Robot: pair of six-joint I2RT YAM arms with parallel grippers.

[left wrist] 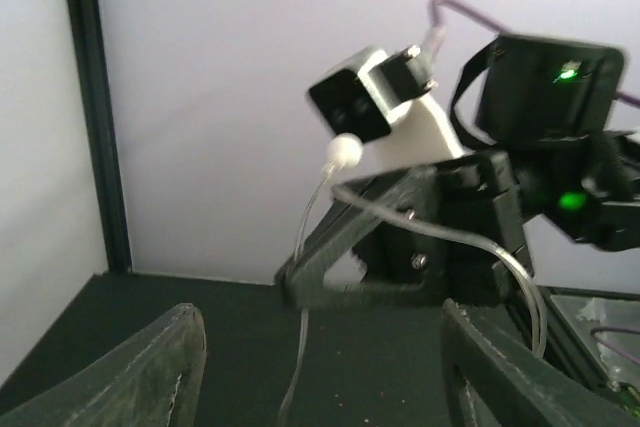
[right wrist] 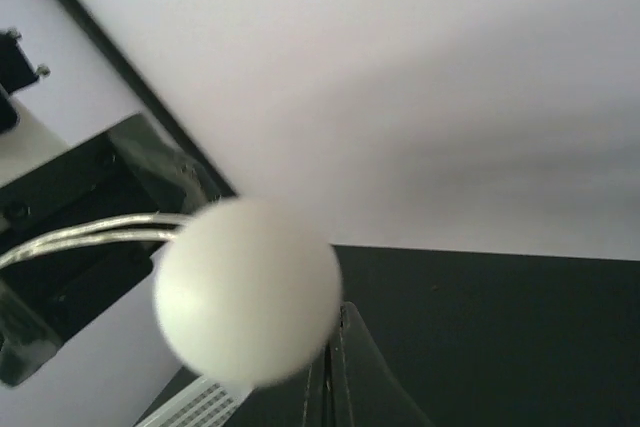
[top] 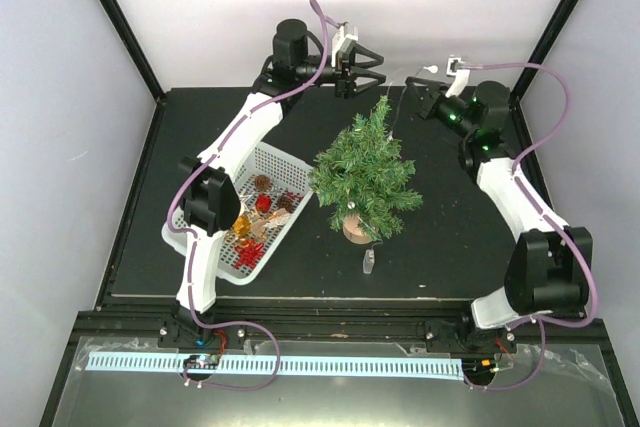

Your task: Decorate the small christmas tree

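Left hand hovers over the far end of the surface, its two fingers spread wide with nothing between them. Facing it, just beside it, is the right hand, whose fingers are pressed together. They appear to be pinching a clear cord that carries a white ball. The ball sits just above the fingertips, and the cord's loose end dangles below the hand. The small christmas tree stands upright on its round wooden base near the middle of the surface. It stands in front of both hands, and neither one touches it. To its left lies a white basket holding red, gold and brown trinkets. A small clear piece lies on the surface just in front of the tree's base.
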